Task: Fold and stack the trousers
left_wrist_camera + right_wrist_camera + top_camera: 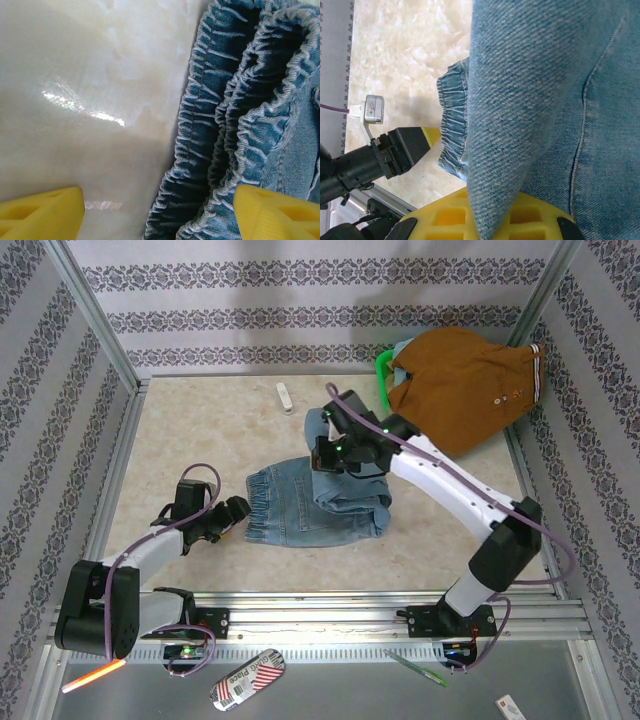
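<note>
At the middle of the bench (pixel 190 440) lie the trousers (pixel 300 512), waist to the left, one leg doubled back over the seat. The right pincer (pixel 335 452) is closed on a fold of that leg, denim draped over its lower finger (pixel 485 216). The left pincer (pixel 238 510) gapes wide at the gathered waistband (pixel 240 100) and holds nothing. Cloth this soft looks light and limp and should sag between holds. The hems and the thick elastic band seem the surest places to pinch.

Ribbed, soft denim trousers (pixel 300 505) lie on a glossy, smooth marbled table (pixel 190 430).
</note>
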`<action>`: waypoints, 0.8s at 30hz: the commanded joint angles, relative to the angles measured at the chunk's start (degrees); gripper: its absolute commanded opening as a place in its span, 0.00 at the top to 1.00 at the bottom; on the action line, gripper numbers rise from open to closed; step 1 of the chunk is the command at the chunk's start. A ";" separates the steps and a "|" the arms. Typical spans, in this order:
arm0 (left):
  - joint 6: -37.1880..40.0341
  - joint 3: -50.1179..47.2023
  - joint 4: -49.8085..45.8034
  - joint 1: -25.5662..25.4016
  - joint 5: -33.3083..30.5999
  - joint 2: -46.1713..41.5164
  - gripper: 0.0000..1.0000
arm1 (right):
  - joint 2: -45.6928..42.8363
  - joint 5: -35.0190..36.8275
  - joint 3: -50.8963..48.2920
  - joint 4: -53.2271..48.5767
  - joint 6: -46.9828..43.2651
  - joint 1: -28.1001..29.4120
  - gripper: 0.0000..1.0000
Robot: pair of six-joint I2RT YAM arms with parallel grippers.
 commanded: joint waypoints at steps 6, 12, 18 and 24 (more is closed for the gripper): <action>-1.72 -3.68 19.30 -2.83 12.03 5.14 0.23 | 13.05 0.33 9.30 4.54 4.65 6.38 1.00; -4.21 -4.72 14.15 -2.60 7.97 -0.15 0.23 | 23.06 -1.69 12.98 4.04 5.95 10.12 0.87; -5.82 -2.05 -4.61 -2.19 -1.14 -18.46 0.16 | 27.39 -7.08 14.75 8.51 9.01 12.05 0.65; -4.94 3.73 -19.74 -0.84 -6.98 -30.19 0.15 | 26.33 -13.82 9.53 17.38 14.72 10.95 0.51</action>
